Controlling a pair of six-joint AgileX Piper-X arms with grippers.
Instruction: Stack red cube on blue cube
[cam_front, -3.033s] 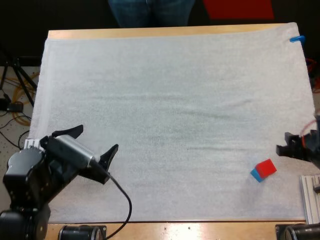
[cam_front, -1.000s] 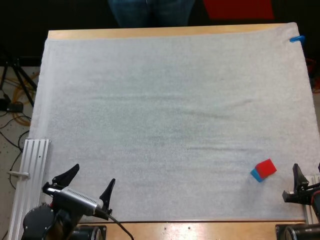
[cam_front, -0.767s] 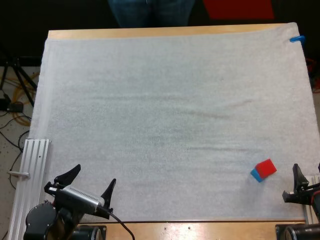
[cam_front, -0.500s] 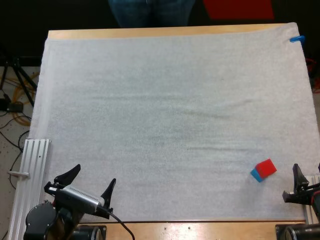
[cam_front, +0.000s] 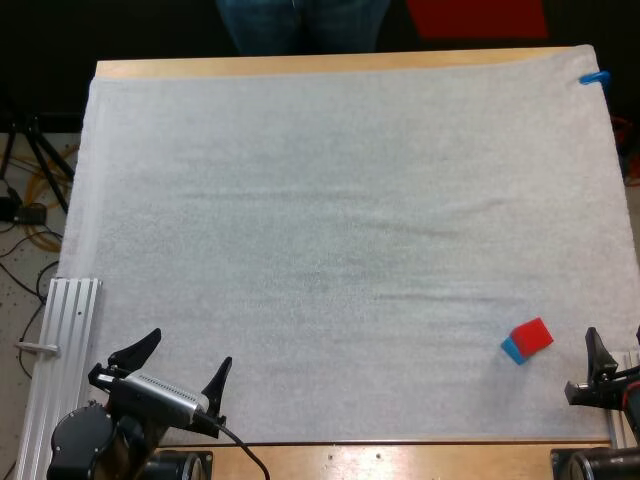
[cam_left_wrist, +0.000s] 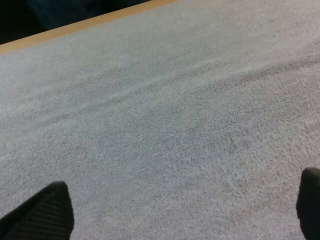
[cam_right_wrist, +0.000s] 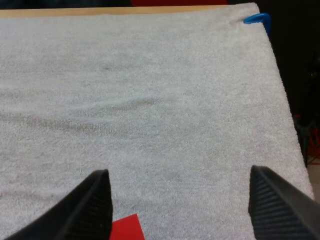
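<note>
— Red over blue already, or is there lifting left to do?

— Judging by how they lie, the stacking looks done. Starting at my left, my left tool (cam_front: 175, 365) hangs over the near edge of the white mat (cam_front: 320, 200). Its two black fingers are spread wide, with nothing between them but towelling.

— And the cubes?

— Far over to the right, close to the mat's near corner. The red cube (cam_front: 531, 335) sits on the blue cube (cam_front: 510, 349), turned a little off square, so a sliver of blue shows at one side. My right tool (cam_front: 610, 370) is just beside them at the mat's right edge, its fingers also wide apart and empty. From its wrist, the red cube's top shows between the fingers, close to one of them.

— So what next?

— I'd say nothing but keeping clear. If the offset needs fixing, that calls for a slow, square approach from the right, since the top block could slide off.

— What are they like to handle?

— Small hard blocks, flat-faced, sharp-edged and smooth. The mat is soft, nappy cloth with shallow ripples. It lies over a pale wooden surface (cam_front: 300, 65) that shows along the far side.
</note>
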